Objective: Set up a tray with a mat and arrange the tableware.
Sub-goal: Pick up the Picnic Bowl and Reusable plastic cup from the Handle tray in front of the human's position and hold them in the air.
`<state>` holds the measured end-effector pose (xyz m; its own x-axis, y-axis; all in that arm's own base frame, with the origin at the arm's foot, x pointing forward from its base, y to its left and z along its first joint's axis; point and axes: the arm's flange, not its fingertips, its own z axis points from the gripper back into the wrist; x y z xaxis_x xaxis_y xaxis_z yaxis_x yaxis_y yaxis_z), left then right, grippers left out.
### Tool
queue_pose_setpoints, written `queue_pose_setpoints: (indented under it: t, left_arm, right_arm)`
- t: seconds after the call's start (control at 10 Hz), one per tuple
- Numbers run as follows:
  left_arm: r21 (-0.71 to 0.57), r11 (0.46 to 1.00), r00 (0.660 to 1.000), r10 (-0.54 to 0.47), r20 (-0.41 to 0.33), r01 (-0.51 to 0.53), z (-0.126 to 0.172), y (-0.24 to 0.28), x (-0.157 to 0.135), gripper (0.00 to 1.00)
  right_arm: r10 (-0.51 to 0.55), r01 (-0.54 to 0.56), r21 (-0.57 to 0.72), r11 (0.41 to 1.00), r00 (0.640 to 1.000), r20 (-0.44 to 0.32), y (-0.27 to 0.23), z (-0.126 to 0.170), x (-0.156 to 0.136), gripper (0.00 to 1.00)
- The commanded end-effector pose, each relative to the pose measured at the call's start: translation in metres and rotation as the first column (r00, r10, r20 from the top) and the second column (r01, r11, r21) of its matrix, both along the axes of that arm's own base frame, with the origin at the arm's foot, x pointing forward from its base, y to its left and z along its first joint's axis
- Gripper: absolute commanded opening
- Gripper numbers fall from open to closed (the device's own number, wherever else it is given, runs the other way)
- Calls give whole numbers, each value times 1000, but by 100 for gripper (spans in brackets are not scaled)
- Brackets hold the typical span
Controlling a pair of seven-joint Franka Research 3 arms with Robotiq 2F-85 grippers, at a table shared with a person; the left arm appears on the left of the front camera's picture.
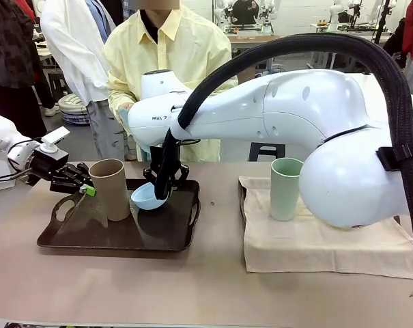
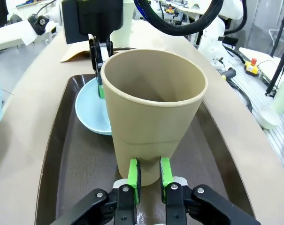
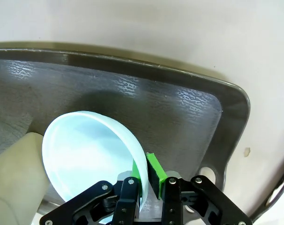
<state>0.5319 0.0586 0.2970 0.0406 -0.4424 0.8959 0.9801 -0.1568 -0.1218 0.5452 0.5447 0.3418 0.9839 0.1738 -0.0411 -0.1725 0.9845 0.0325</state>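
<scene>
A dark brown tray [image 1: 90, 236] [image 2: 71, 164] [image 3: 132, 93] lies left of centre. The tan-brown tumbler [image 1: 114, 188] [image 2: 153, 117] [image 3: 10, 178] stands upright on it. Just to its left my left gripper [image 1: 89, 190] [image 2: 149, 161] points at the tumbler's base, pads a narrow gap apart with nothing between them. My right gripper [image 1: 162, 195] [image 3: 144, 159] is shut on the rim of the pale blue bowl [image 1: 141, 198] [image 2: 92, 110] [image 3: 85, 150], which is tilted low over the tray beside the tumbler. The pale green tumbler [image 1: 285, 190] stands on the beige mat [image 1: 315, 246]. The pale green bowl is out of view.
My right arm [image 1: 295, 116] reaches across the table from the right, and its bulk hides the far right part. A person in a yellow shirt [image 1: 172, 48] stands at the far side behind the tray. Bare tabletop [image 1: 192, 287] runs along the near edge.
</scene>
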Motion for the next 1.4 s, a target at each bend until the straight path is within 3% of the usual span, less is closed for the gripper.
queue_pose_setpoints:
  t: [0.0, 0.1, 0.2, 0.3, 0.4, 0.5, 0.6, 0.7, 1.3]
  left_arm:
    - [-25, 1000, 1000, -11, 14, 12, 3, 2, 4, 25]
    - [-26, 1000, 1000, -16, 22, 17, 5, 3, 3, 43]
    - [-27, 999, 999, -23, 27, 24, 3, 12, 1, 45]
    - [-22, 999, 999, -30, 39, 31, 4, 9, -1, 63]
    - [-15, 999, 998, -28, 50, 29, 4, 5, -1, 64]
    - [-6, 1000, 998, -24, 62, 25, 3, 3, -1, 83]
    - [0, 1000, 996, -23, 86, 23, 2, 0, -1, 84]
    - [11, 1000, 993, -11, 114, 10, 2, -5, -1, 100]
    - [34, 999, 987, -11, 163, 6, 5, -35, 5, 100]
  right_arm:
    - [-4, 3, -58, 998, 1000, -24, 5, -19, 7, 0]
    - [-4, 3, -56, 998, 1000, -29, 5, -19, 7, 0]
    - [-3, 1, -53, 999, 1000, -29, 5, -19, 7, 0]
    - [0, -1, -54, 999, 1000, -30, 5, -20, 7, 0]
    - [1, -3, -53, 999, 1000, -28, 4, -20, 6, 0]
    - [3, -4, -51, 999, 1000, -26, 3, -20, 5, 0]
    - [-1, 0, -48, 999, 1000, -22, 2, -21, 5, 0]
    - [0, -1, -46, 999, 1000, -19, 2, -21, 5, 0]
    - [4, -5, -47, 999, 1000, -16, 2, -21, 5, 0]
